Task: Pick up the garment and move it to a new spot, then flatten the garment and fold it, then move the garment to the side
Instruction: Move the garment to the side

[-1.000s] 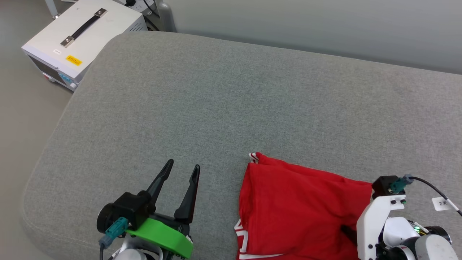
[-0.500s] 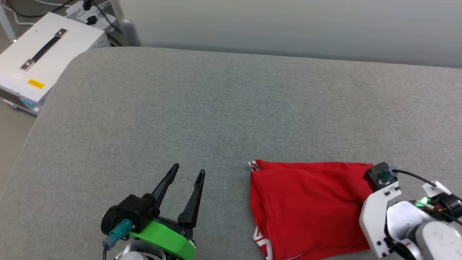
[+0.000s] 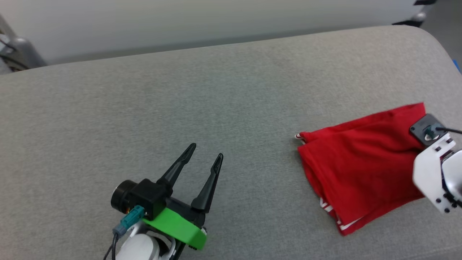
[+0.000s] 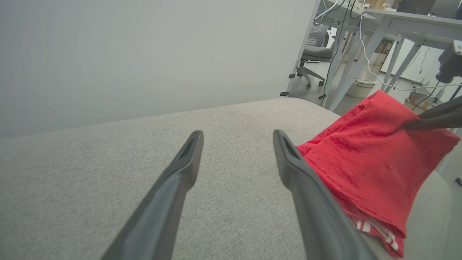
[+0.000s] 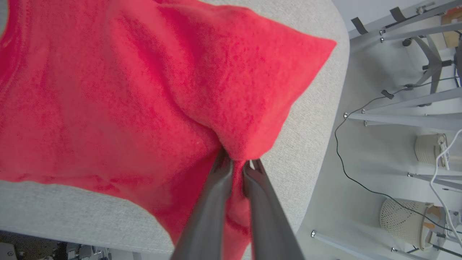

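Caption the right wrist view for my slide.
Right end effector shut on a fold of the red garment at the edge of the grey cushion.

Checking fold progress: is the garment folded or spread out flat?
Folded: the garment is a compact layered bundle, with striped trim peeking from its stacked lower edges.

Left hand (image 3: 205, 151) low left in the head view, fingers spread wide, tips pointing up and slightly right, nothing between them. Right hand (image 5: 238, 160) clamped: both fingers pressed together on a pinch of the garment (image 5: 144, 90). In the head view its white wrist mount (image 3: 427, 171) sits at the right edge, fingers hidden there.
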